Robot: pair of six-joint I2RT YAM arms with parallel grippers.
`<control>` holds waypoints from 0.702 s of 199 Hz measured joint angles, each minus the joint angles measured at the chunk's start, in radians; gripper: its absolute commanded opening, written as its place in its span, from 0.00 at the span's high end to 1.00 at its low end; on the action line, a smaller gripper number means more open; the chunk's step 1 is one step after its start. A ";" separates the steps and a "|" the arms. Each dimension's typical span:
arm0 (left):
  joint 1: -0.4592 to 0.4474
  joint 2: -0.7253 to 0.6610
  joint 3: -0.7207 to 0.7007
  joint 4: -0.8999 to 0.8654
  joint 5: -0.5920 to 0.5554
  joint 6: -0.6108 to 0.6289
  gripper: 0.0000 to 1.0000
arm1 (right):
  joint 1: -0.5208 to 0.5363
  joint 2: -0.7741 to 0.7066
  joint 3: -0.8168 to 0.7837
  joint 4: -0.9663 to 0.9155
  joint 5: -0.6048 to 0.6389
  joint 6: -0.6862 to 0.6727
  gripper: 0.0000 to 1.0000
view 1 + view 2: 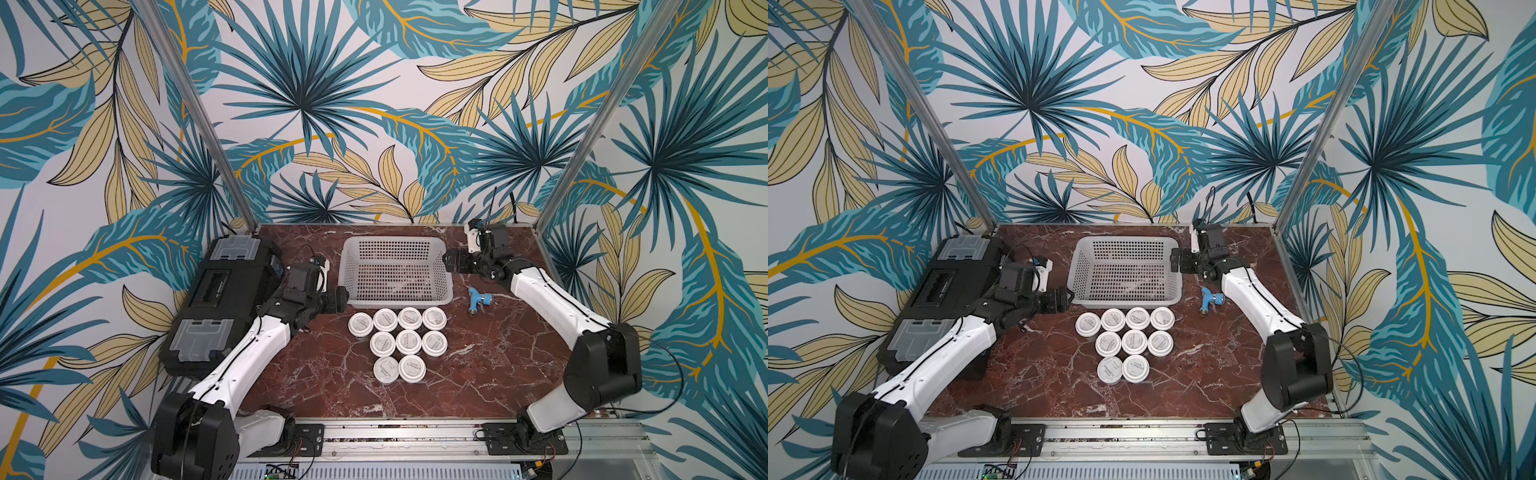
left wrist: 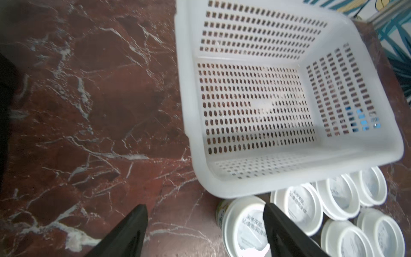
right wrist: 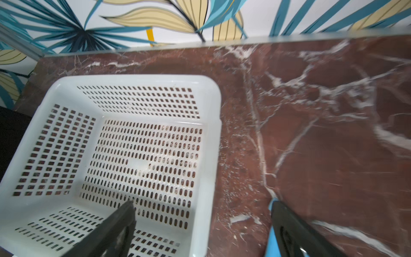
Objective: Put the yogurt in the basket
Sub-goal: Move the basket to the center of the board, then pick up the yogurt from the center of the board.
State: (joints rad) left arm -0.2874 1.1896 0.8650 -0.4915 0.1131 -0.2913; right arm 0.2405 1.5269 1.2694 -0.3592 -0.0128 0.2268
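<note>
With left gripper (image 2: 204, 207) and right gripper (image 3: 202, 203) wide, empty, centre left over the end yogurt (image 1: 360, 324). Grip its sides low, clear of basket (image 1: 395, 240).

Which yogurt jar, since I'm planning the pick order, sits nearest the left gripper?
The yogurt jar ending the four-jar row beside the basket, on the side of the left gripper; the other eight lie farther off.

We find no legible text anywhere. Grey circular print on flat white lids of small round clear yogurt jars (image 2: 244, 224): blurred, unreadable to us. White marking on black plastic toolbox (image 1: 220, 286): too small.
</note>
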 measured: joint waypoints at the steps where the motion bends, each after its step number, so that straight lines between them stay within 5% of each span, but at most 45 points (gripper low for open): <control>1: -0.002 -0.001 0.000 -0.002 0.000 0.000 0.12 | 0.000 -0.004 -0.001 -0.002 0.002 0.000 0.00; 48: -0.172 -0.023 0.000 -0.160 -0.055 0.006 0.00 | -0.005 -0.253 -0.134 -0.056 0.104 -0.029 0.00; 140: -0.248 0.093 0.052 -0.203 -0.132 0.003 0.11 | -0.005 -0.311 -0.259 -0.094 0.087 -0.029 0.00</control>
State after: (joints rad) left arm -0.5350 1.2823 0.9173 -0.6941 -0.0193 -0.2886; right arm 0.2352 1.2160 1.0103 -0.4534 0.0742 0.1982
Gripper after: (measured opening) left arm 0.895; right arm 0.994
